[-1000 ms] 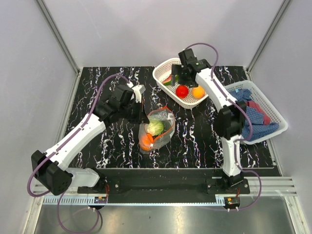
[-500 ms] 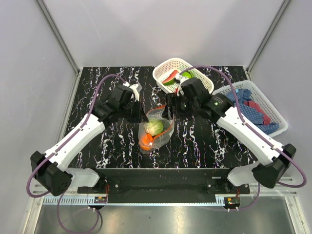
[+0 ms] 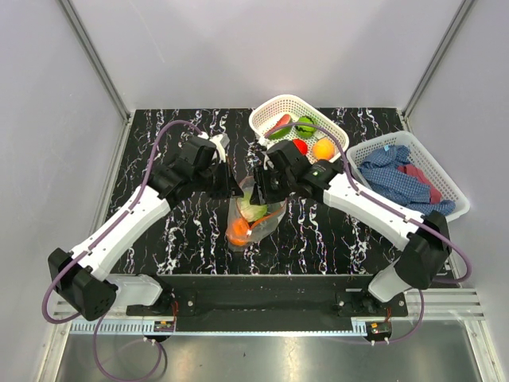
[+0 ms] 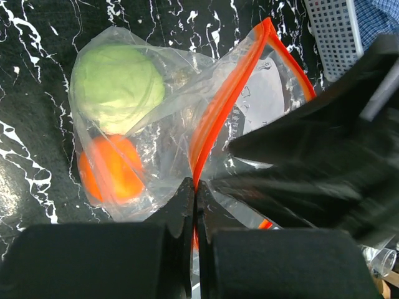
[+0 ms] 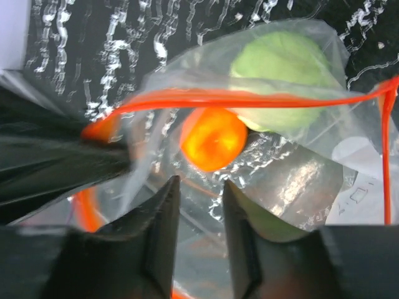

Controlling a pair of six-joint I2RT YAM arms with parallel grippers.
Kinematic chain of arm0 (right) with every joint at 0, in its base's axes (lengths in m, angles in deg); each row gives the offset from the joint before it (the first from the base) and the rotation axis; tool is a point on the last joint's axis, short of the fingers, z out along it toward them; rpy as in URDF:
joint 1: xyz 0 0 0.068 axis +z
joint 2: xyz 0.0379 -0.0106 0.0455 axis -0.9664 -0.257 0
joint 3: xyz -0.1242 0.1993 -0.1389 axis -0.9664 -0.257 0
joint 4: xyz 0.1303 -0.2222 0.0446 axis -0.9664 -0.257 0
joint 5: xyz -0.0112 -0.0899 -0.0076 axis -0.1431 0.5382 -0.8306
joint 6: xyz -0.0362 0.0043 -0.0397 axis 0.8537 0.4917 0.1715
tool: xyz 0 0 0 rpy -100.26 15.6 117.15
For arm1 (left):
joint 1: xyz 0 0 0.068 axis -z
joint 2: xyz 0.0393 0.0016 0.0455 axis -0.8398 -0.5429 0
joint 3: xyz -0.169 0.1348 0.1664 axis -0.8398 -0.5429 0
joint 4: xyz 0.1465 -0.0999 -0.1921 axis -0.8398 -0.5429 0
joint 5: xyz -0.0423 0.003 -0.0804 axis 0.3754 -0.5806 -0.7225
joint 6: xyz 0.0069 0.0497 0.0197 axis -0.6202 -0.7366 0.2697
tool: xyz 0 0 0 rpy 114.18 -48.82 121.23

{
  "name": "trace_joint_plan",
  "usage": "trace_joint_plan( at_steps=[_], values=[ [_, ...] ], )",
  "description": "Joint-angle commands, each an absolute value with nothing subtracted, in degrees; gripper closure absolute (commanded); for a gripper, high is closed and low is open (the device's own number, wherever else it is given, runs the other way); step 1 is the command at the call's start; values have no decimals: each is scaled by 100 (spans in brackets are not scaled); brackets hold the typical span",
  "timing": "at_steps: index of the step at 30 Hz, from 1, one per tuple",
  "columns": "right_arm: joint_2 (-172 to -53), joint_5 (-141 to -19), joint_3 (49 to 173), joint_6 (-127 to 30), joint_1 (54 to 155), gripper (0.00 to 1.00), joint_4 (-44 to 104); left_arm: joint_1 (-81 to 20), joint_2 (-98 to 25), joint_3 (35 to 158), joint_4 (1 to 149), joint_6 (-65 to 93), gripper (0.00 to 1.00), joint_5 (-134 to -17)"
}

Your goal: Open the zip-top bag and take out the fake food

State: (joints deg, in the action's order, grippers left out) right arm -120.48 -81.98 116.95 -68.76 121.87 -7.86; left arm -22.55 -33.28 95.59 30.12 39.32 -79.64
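Note:
The zip-top bag [image 3: 256,213] lies mid-table, its orange-red zip strip [image 4: 224,118] spread apart at the mouth. My left gripper [image 4: 195,187] is shut on that strip at the bag's left lip [image 3: 237,191]. My right gripper [image 5: 198,187] reaches into the mouth from the right [image 3: 259,189], its jaws partly open with only clear film between them. Just past its tips sits an orange ball [image 5: 213,138], and beyond that a pale green cabbage [image 5: 283,81]. Both pieces of fake food are still inside the bag [image 4: 118,87].
A white basket [image 3: 262,119] at the back holds a watermelon slice [image 3: 278,125], a dark green fruit [image 3: 305,123], a tomato [image 3: 300,146] and an orange ball [image 3: 322,149]. Another white basket [image 3: 447,185] at right holds blue and red cloths [image 3: 398,171].
My right arm swung from the back basket over to the bag's mouth, and its jaws have narrowed. My left gripper has kept its hold on the zip strip.

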Motion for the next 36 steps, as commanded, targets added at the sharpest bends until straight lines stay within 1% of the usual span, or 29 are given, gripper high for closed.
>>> trace_joint_plan(
  at_steps=[1, 2, 4, 7, 8, 10, 11, 12, 14, 17, 18, 19, 21, 23, 25, 28, 36],
  values=[
    [-12017, -7778, 11031, -6993, 12213, 62, 448, -2223, -3220, 9822, 3254, 4145, 100, -7943],
    [-12009, -7717, 10777, -6931, 12213, 61, 652, -2223, -3229, 9787, 3263, 4207, 100, -7917],
    [-12052, -7620, 10548, -6755, 12213, 55, 1082, -2214, -3229, 9734, 3307, 4418, 100, -7864],
    [-12272, -7716, 10520, -6544, 12222, 52, 1287, -2205, -3264, 9655, 3430, 4594, 100, -7855],
    [-12324, -7673, 10485, -6544, 12222, 47, 1322, -2205, -3290, 9637, 3447, 4612, 100, -7872],
    [-12395, -7549, 10319, -6631, 12213, 43, 1636, -2187, -3387, 9637, 3518, 4638, 100, -7925],
    [-12421, -7506, 10240, -6701, 12222, 39, 1804, -2170, -3414, 9628, 3553, 4647, 100, -7943],
    [-12448, -7462, 10178, -6763, 12213, 36, 1997, -2161, -3449, 9611, 3562, 4656, 100, -7943],
    [-12579, -7427, 10186, -6851, 12213, 34, 2043, -2126, -3467, 9584, 3606, 4656, 100, -7952],
    [-12763, -7339, 10133, -6887, 12222, 27, 2104, -2126, -3475, 9470, 3632, 4621, 100, -7934],
    [-12799, -7365, 10107, -6869, 12204, 21, 2209, -2117, -3467, 9444, 3641, 4603, 100, -7925],
    [-12834, -7408, 10020, -6860, 12213, 18, 2340, -2126, -3467, 9365, 3650, 4595, 100, -7925],
    [-12966, -7540, 9984, -6842, 12204, 16, 2464, -2126, -3440, 9286, 3667, 4568, 100, -7917],
    [-13124, -7523, 9993, -6878, 12213, 11, 2447, -2126, -3388, 9172, 3667, 4542, 100, -7908],
    [-13186, -7488, 9966, -6895, 12204, 4, 2438, -2126, -3335, 9119, 3659, 4498, 100, -7873],
    [-13326, -7400, 10001, -6834, 12204, 0, 2447, -2117, -3247, 8996, 3659, 4463, 100, -7846],
    [-13722, -7277, 10195, -6588, 12178, 0, 2727, -2126, -2984, 8732, 3659, 4454, 100, -7864]
  ],
)
